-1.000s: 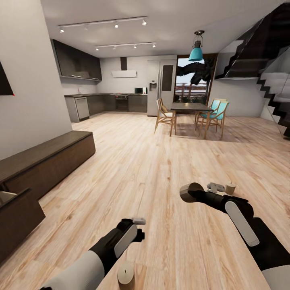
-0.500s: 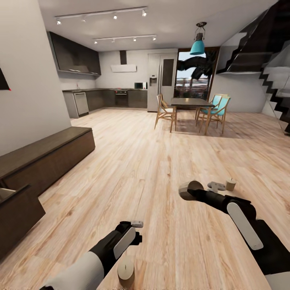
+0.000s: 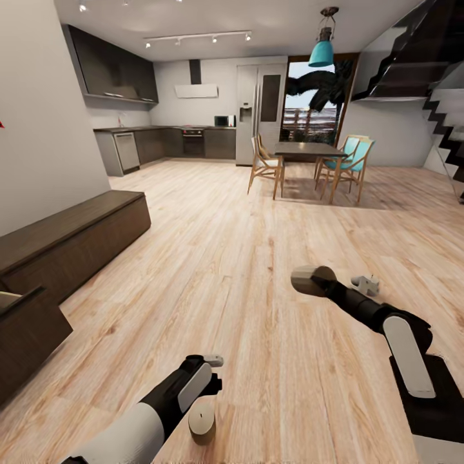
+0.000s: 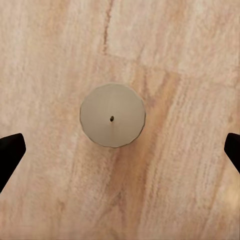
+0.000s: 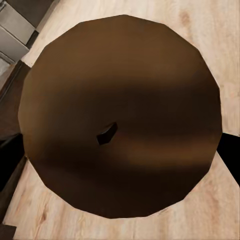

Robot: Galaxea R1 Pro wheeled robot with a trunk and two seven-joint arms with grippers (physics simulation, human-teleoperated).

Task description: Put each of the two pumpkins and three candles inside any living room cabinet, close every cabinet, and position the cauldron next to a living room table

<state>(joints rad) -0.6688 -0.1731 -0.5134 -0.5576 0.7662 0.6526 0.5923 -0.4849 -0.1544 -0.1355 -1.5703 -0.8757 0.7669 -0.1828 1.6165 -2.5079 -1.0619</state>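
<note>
We are hovering the left gripper [image 4: 120, 150], fingers spread wide and empty, over a candle [image 4: 112, 115] standing on the floor, while the right gripper [image 3: 314, 281] is clamping another candle [image 5: 120, 115] for the cabinet [image 3: 71, 238].

left arm: white upper sleeve, black forearm with a white panel, reaching forward and low from the lower left of the head view. left claw [image 3: 205, 386]: pointing down, fingers spread wide, black fingertips [image 4: 10, 152] at opposite edges of the left wrist view, nothing between them gripped.

right arm: black with a white panel, extended forward and raised from the lower right. right claw [image 3: 309, 281]: closed around a candle [image 3: 307, 281], its wick end facing the right wrist camera.
</note>
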